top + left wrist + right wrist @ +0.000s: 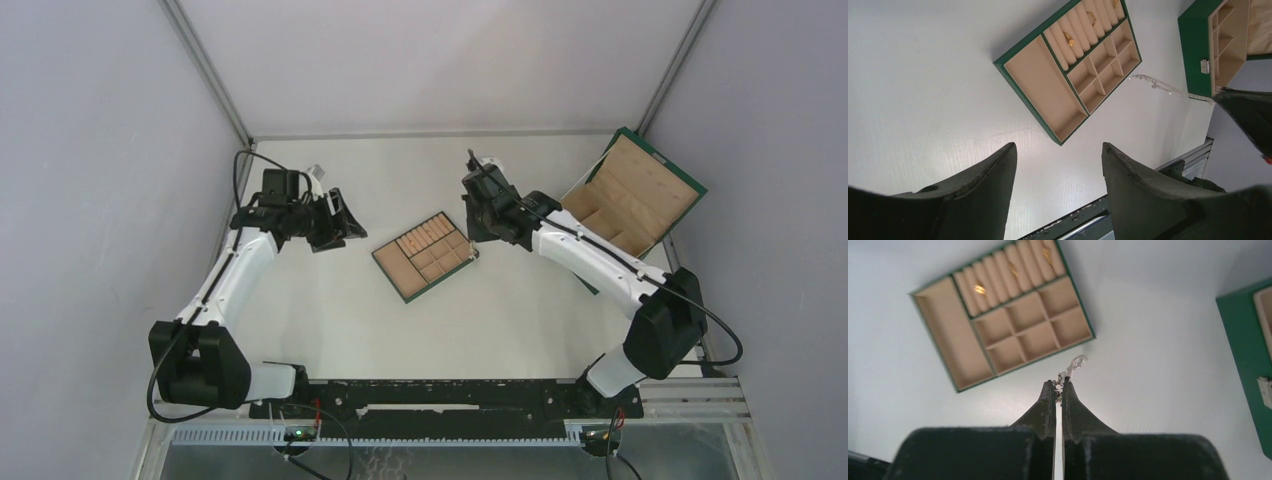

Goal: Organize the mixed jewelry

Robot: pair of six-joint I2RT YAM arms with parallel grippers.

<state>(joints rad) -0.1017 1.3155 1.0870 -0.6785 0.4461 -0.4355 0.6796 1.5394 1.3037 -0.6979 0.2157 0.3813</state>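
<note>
Several gold rings [979, 289] in tray [938, 320], right fingers [1045, 405] clamped on chain [1073, 365], left fingers [983, 185] apart, green box [1243, 340] nearby.

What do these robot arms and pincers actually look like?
Both the left arm and right arm have white shells with black joints and bases, and black cables looping alongside. The left gripper and right gripper are black, with two wedge-shaped fingers tapering to narrow tips.

Bright, even, diffuse light; faint shadows; left pincer [1059, 146] slightly blurred.
</note>
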